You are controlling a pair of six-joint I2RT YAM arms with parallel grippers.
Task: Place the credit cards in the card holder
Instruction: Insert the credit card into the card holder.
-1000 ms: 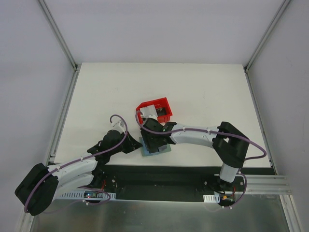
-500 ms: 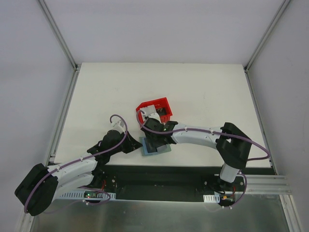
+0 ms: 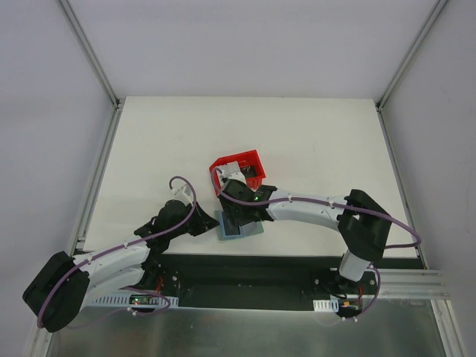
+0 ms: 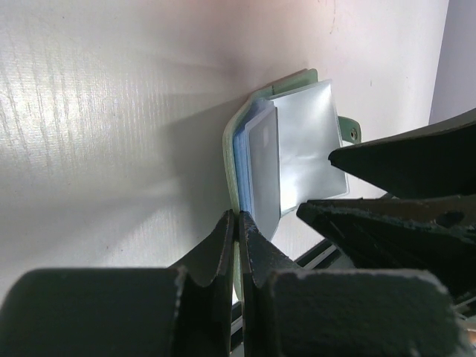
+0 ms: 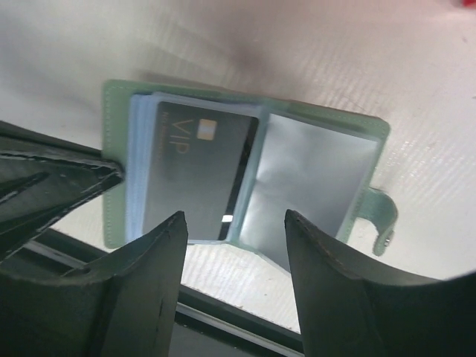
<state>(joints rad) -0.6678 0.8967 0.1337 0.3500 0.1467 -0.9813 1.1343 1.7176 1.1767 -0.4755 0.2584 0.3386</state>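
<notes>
The grey-green card holder [image 3: 242, 226] lies open on the table by the front edge. In the right wrist view [image 5: 320, 175] its blue-grey pockets face up, and a dark card marked VIP [image 5: 197, 175] sits in the left pocket. My left gripper [image 3: 210, 223] is shut on the card holder's left cover edge [image 4: 230, 167], pinching it between the fingertips [image 4: 236, 217]. My right gripper [image 3: 236, 208] hovers open and empty just above the card holder [image 5: 234, 216]. Its black fingers [image 4: 401, 160] show in the left wrist view.
A red plastic bin [image 3: 249, 161] stands just behind the card holder, with something pale [image 3: 227, 175] inside it, partly hidden by my right wrist. The table's front edge and a black rail [image 3: 245, 268] lie right below the card holder.
My right gripper has risen a little and is still over the card holder. The left arm has not moved and keeps its grip.
</notes>
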